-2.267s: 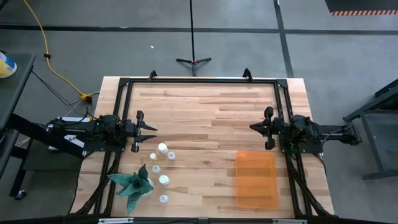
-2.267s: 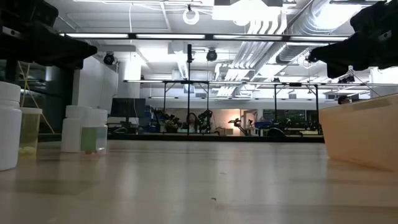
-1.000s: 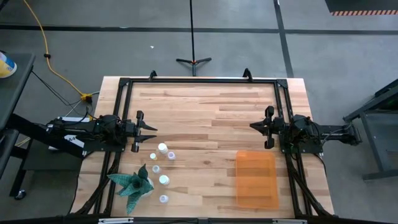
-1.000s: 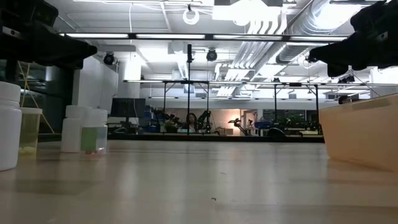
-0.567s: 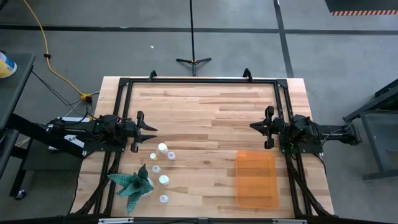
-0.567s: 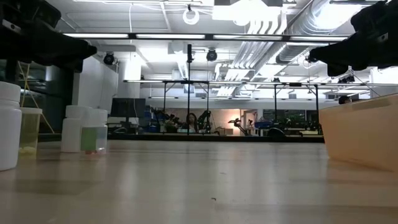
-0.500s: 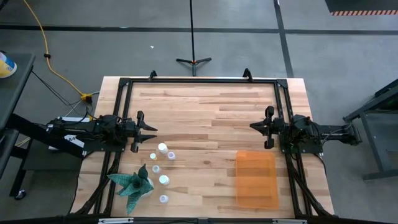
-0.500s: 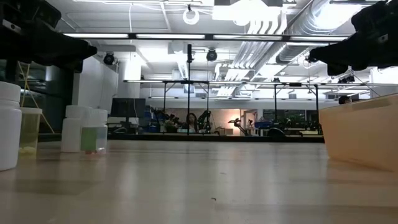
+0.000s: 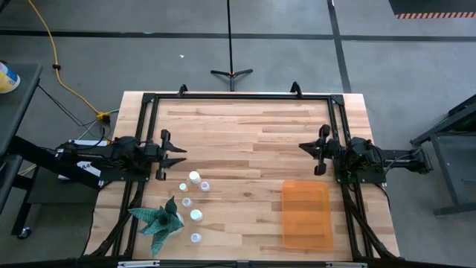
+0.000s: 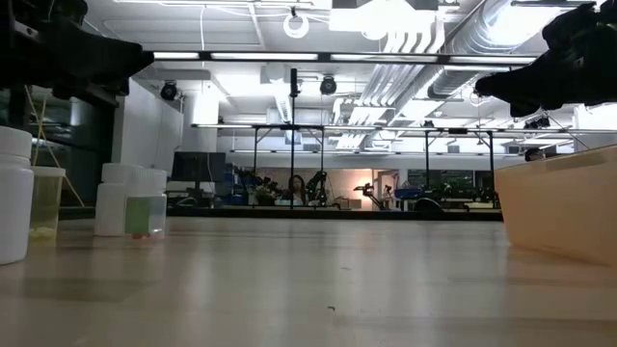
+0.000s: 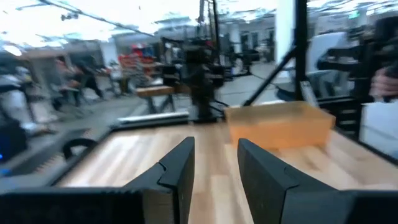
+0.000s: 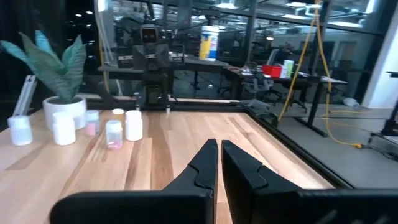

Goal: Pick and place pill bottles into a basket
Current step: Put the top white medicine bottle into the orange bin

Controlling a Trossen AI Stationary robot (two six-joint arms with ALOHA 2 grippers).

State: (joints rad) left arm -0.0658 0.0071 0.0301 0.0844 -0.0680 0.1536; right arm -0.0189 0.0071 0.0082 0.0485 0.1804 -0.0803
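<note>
— Six pill bottles (image 9: pixel 195 177), is that right? Where do they sit?

— Yes, six, all upright with caps up, clustered on the left side of the bench (image 9: pixel 238 134), just beside the green plant (image 9: pixel 158 219). From above each shows only as a small round cap, so their long axes stand vertical.

— And the basket (image 9: pixel 306 214)?

— Empty-handed of any gripper, lying flat on the right side of the bench, well apart from the bottles. Its long axis runs from the near edge toward the far edge, open side up.

— What about the left gripper (image 9: pixel 178 155)?

— It hangs above the bench at the left edge, pointing toward the middle, near the bottles but not touching them. Its fingers (image 11: pixel 180 171) stand partly apart with nothing between them.

— The right gripper (image 9: pixel 305 147)?

— At the right edge, pointing inward toward the left arm, beyond the far end of the basket. Its fingers (image 12: pixel 205 163) are clenched together on nothing.

— Anything touching a bottle?

— No, both grippers are apart from them.
</note>
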